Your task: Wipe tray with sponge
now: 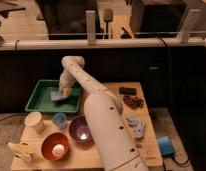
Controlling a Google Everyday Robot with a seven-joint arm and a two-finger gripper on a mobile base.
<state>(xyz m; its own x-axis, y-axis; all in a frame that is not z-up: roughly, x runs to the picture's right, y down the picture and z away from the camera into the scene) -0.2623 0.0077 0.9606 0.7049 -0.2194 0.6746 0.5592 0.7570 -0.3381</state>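
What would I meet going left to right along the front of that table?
From the left: yellow object → red bowl → purple bowl → robot arm → blue block. The pincer is farther back, over the green tray, at the sponge.

No text, label, brand or number legible on anything, table things unmarked as far as shows; gripper (64, 91) down inside the green tray (40, 99), holding the sponge (56, 95)

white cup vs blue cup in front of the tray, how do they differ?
The white cup is bigger and taller than the blue cup. The white cup stands nearer the edge of the table; the blue cup sits next to the purple bowl. Both stand upright. The tool is in the green tray, at the sponge.
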